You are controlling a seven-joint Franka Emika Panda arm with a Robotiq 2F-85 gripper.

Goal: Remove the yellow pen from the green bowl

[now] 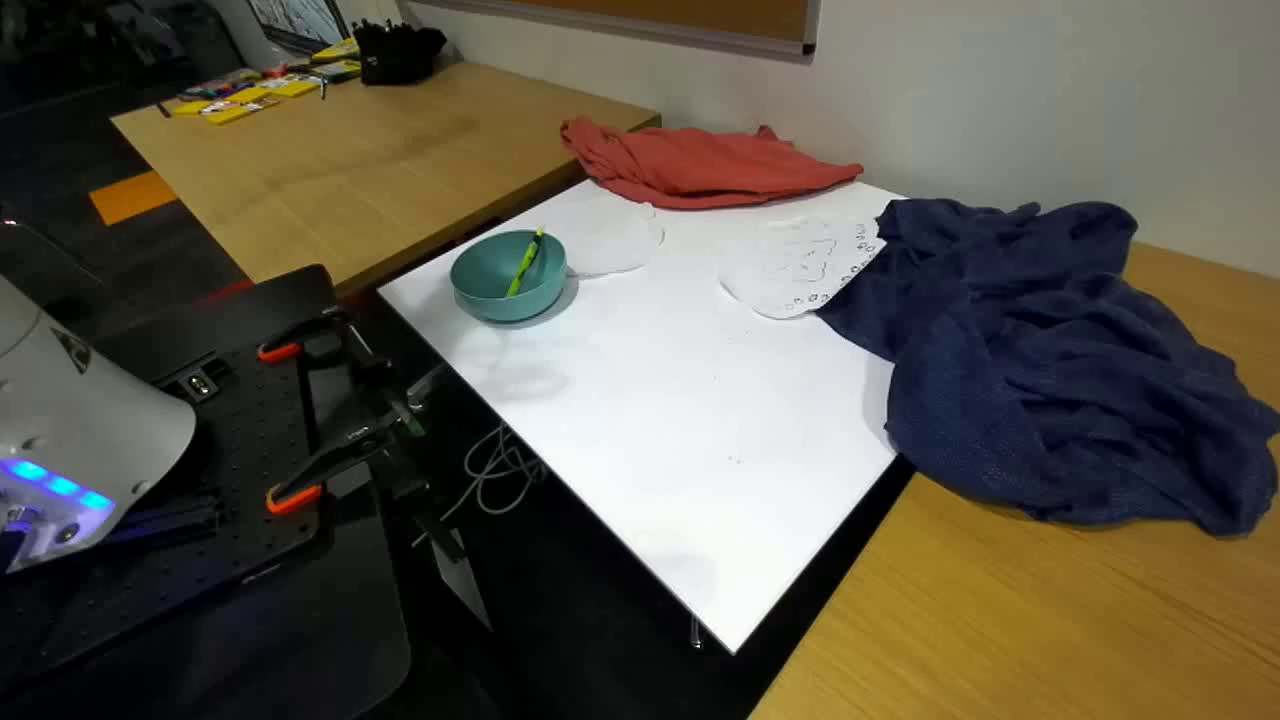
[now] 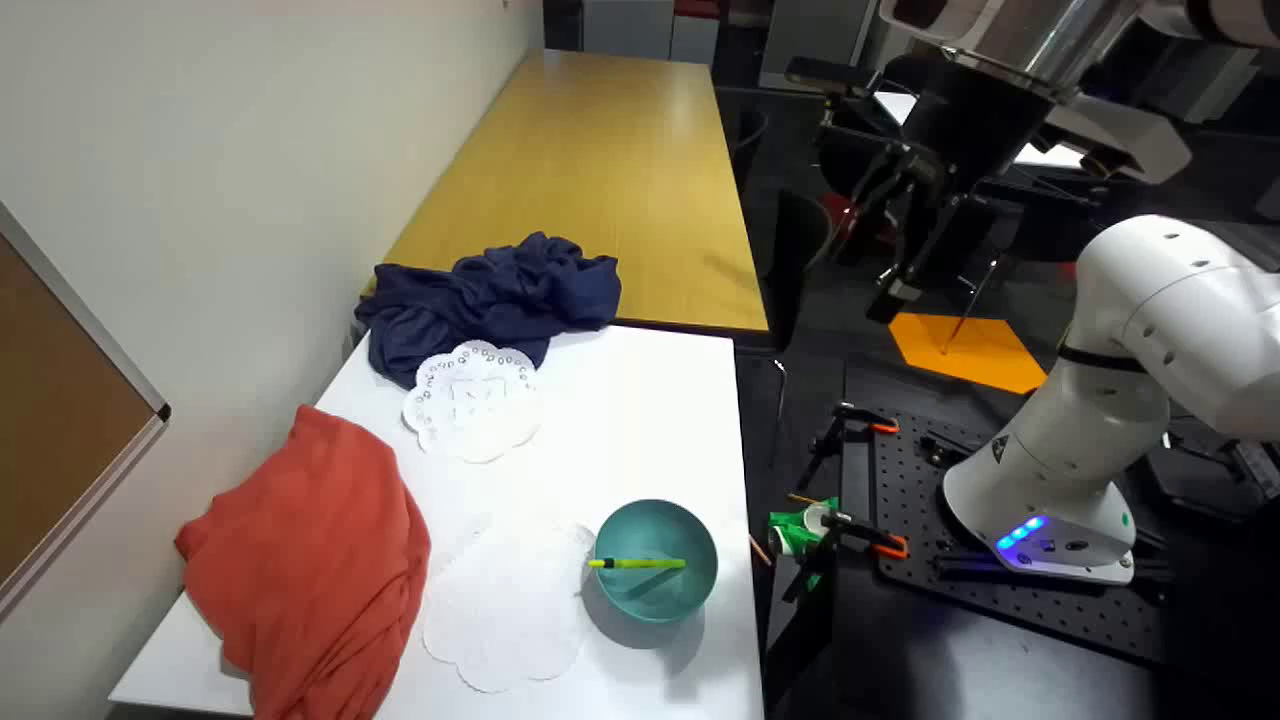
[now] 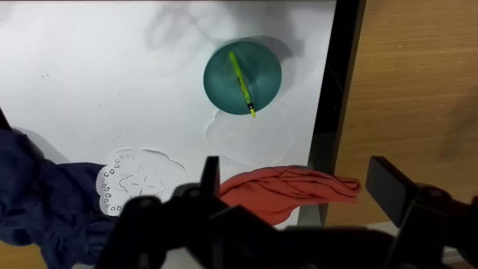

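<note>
Yellow pen (image 3: 242, 84) leans inside the green bowl (image 3: 219, 84) on the desk (image 1: 650, 430), its black-banded end poking just past the rim. The end effector (image 3: 298, 183) is spread wide with nothing between its fingers (image 3: 386, 190), well apart from the bowl. A finger landing on the bowl's wall could tip or shove it, and a pinch taken near one end could swivel the pen, propped as it is. Only the wrist view shows that gap between the fingers plainly; in an exterior view the robot arm (image 2: 1180, 300) holds the end effector aloft, but against the dark background its fingertips are hard to make out. An exterior view with the robot base (image 1: 100, 420) shows the pen's slope and no end effector.
</note>
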